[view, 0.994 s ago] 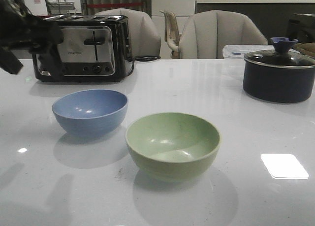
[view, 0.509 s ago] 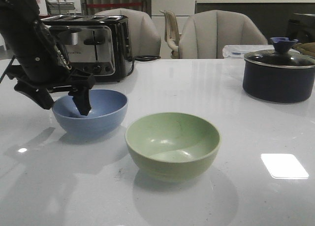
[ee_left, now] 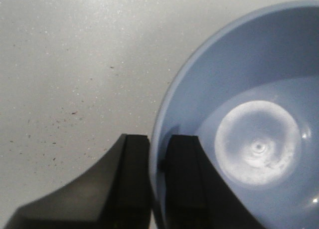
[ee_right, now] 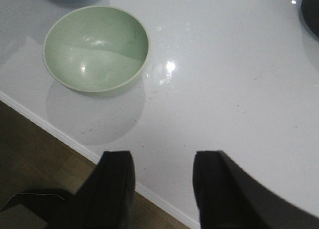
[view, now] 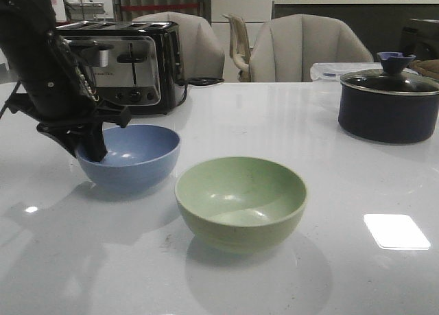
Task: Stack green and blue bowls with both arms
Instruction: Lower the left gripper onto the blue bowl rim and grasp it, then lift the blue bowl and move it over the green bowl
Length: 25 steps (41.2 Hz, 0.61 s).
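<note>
The dusty blue bowl (view: 130,157) stands on the white table at the left; it also fills the left wrist view (ee_left: 239,124). My left gripper (view: 92,149) is shut on its left rim, one finger inside the bowl and one outside (ee_left: 158,154). The pale sage green bowl (view: 240,202) stands empty to the right and nearer the front edge, also in the right wrist view (ee_right: 96,49). My right gripper (ee_right: 163,161) is open and empty, above the table's front edge, apart from the green bowl. It does not show in the front view.
A black-and-steel toaster (view: 134,64) stands behind the blue bowl. A dark lidded pot (view: 388,102) stands at the back right. Chairs (view: 302,47) stand behind the table. The table's front edge (ee_right: 75,141) and the wooden floor show in the right wrist view.
My left arm came down from the upper left to the blue bowl, and its fingers closed on the bowl's left rim. The bowl shifted slightly to the right.
</note>
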{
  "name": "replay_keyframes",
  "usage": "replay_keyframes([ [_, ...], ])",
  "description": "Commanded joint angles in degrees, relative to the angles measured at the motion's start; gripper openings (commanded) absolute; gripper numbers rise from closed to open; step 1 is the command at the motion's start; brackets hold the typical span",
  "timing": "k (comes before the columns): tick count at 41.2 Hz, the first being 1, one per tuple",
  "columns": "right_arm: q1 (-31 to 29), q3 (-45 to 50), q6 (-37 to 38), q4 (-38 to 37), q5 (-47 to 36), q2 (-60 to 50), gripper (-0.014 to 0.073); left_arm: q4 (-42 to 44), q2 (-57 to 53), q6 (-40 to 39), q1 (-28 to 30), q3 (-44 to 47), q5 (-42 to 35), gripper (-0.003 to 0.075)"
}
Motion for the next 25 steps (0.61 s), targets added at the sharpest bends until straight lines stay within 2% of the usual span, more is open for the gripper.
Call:
replay_keyframes([
  [1,0.12,-1.44,-0.52,-0.31,-3.49,-0.21,0.0409,0.38,-3.01,0.00,-0.29,-2.71,1.20,0.0103],
  [8,0.12,-1.44,-0.52,-0.31,-3.49,-0.21,0.0409,0.60,-4.85,0.00,-0.29,-5.50,7.64,0.0101],
  [14,0.12,-1.44,-0.52,-0.31,-3.49,-0.21,0.0409,0.23,-10.41,0.79,-1.04,-5.78,8.37,0.0101],
  [25,0.12,-1.44,-0.52,-0.31,-3.49,-0.21,0.0409,-10.59,-20.57,10.90,-7.35,-5.78,11.05,0.0101],
])
